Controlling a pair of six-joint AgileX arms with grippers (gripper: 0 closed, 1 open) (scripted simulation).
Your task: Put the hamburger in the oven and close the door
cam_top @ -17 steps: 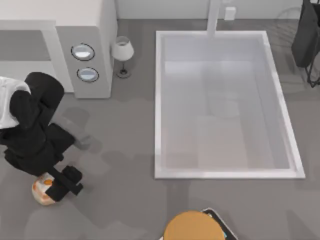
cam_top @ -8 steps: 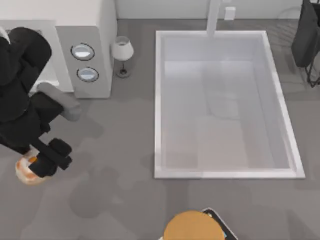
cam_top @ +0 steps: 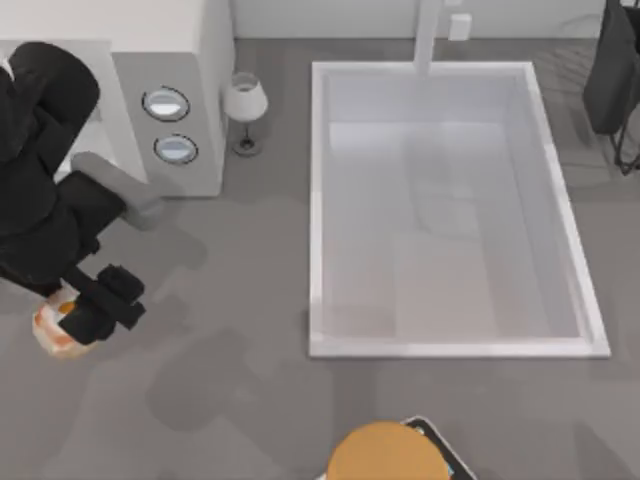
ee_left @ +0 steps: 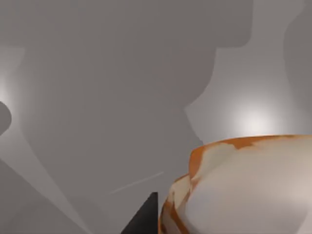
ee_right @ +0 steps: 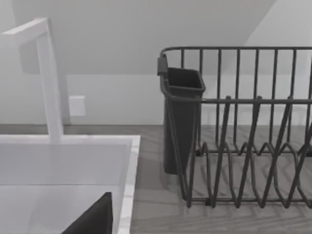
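Now my left gripper [cam_top: 88, 322] has its fingers clamped on the hamburger [cam_top: 55, 330] above the desk [cam_top: 240, 300] at the near left. The oven [cam_top: 175, 90] lies straight beyond it, far left. My right arm sits parked at the far right.

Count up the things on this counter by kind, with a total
Food items: 1, the hamburger held in the left gripper
Appliances: 1, the oven
Sinks: 1
Wine glasses: 1
Dish racks: 1
Total: 5
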